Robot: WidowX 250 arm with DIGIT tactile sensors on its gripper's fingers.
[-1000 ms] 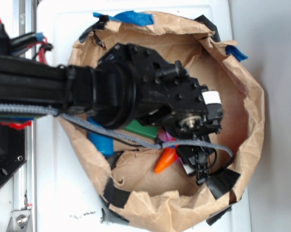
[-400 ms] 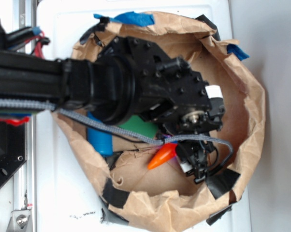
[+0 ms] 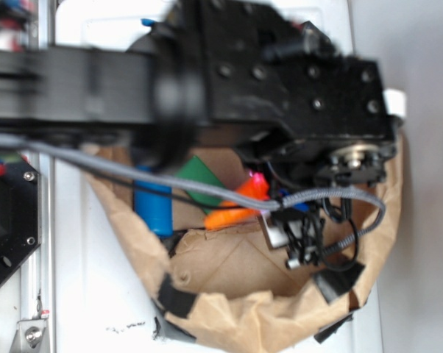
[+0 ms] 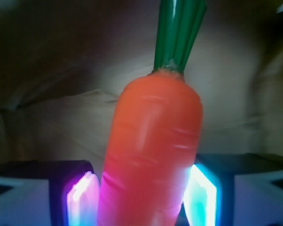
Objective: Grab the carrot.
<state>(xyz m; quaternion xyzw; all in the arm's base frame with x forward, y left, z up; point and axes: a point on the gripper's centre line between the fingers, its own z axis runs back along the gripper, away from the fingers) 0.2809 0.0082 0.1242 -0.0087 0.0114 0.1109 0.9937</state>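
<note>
Carrot [image 4: 151,155] is being clamped between the gripper [image 4: 141,197] pads, stem pointing away from the wrist; in the blurry exterior view it is apparently being held above the paper bag [image 3: 229,301] floor, near the green block [image 3: 198,176].

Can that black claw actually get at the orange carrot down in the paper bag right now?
Yes, it looks so: the wrist view shows the carrot already between the gripper fingers, with nothing in between. They are pressing on it.
</note>
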